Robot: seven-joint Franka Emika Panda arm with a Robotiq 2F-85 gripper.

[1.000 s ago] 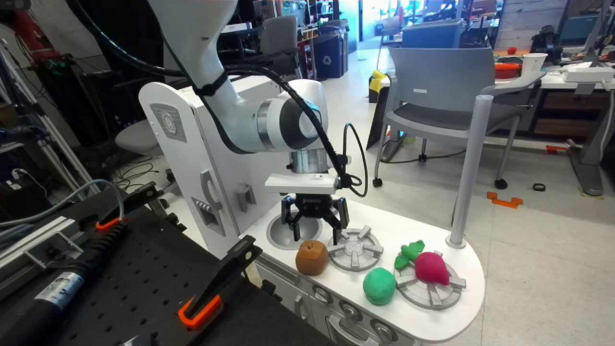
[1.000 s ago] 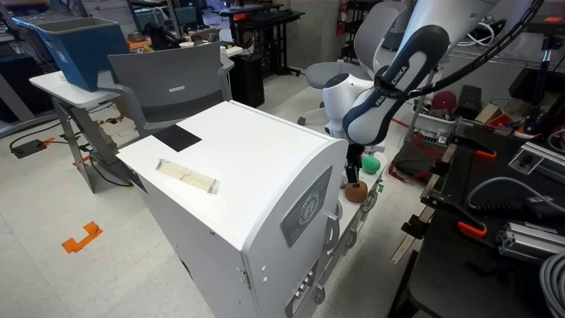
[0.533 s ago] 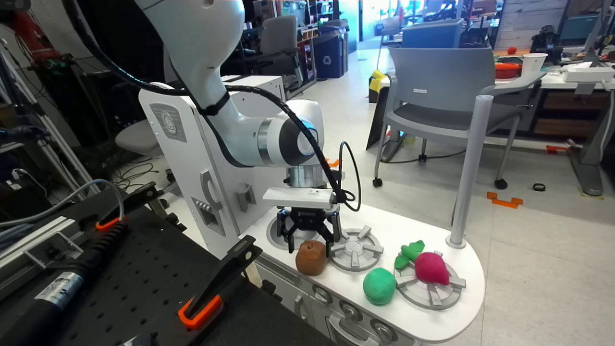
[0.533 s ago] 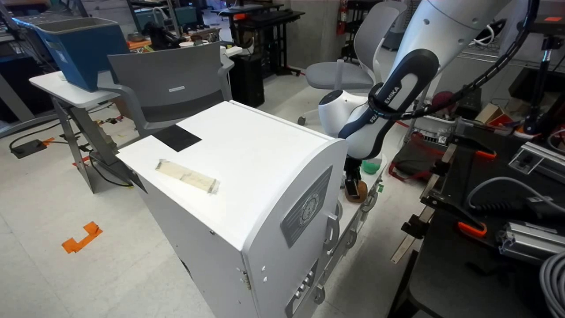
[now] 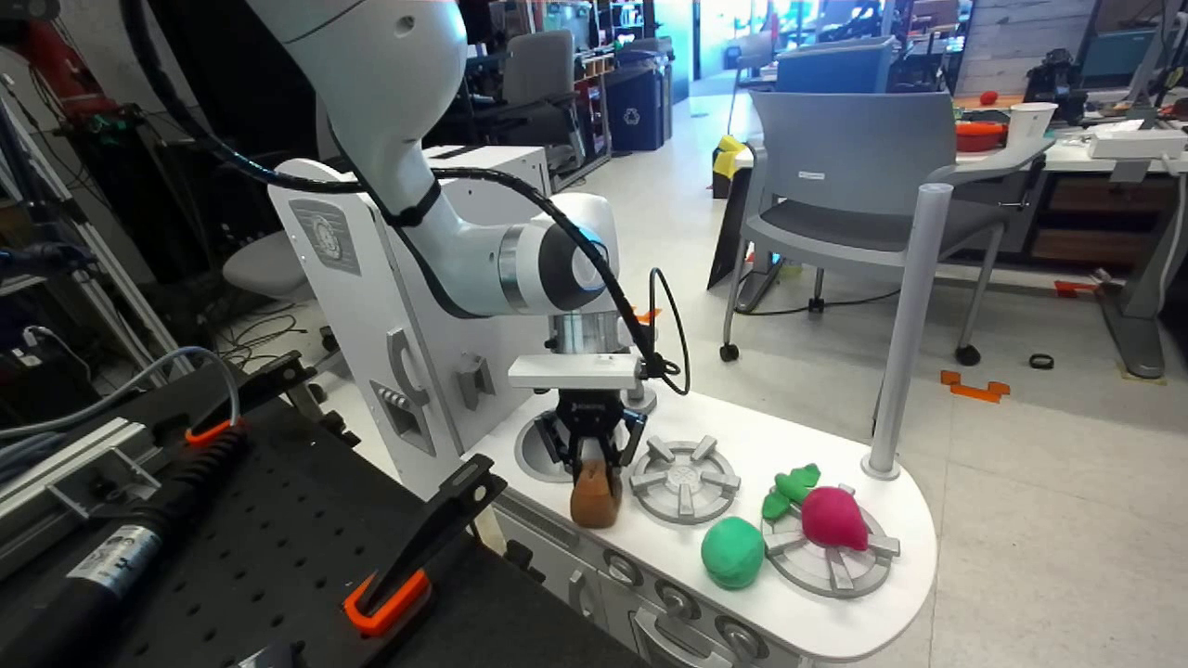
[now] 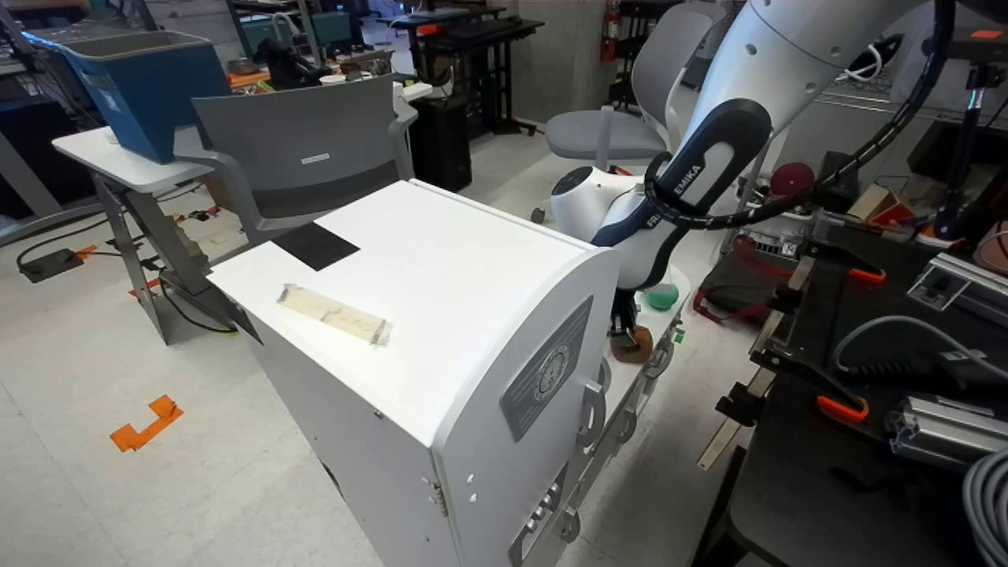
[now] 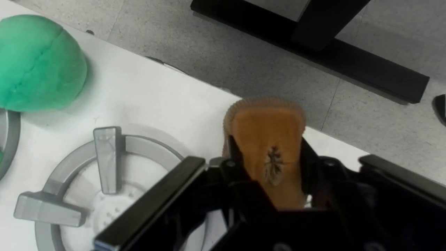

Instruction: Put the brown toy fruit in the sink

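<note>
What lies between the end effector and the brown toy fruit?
Nothing visible: in the wrist view, its fingers touch both sides of the brown toy fruit.

Bright across the white toy kitchen (image 6: pixel 472 252), nearly bleached on its top. Glares bluish on the floor (image 5: pixel 705 111) far behind it; sinks near black on the pegboard table (image 5: pixel 251 547) before it. In the wrist view, softly shadowed atop it beside the green ball (image 7: pixel 41 66), ghosted in fine ridges at the edge of the brown toy fruit (image 7: pixel 270 127).

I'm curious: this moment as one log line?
Gripper: closed on brown toy fruit | Sink: fruit outside it | Lift: unclear | Green ball: on counter
</note>
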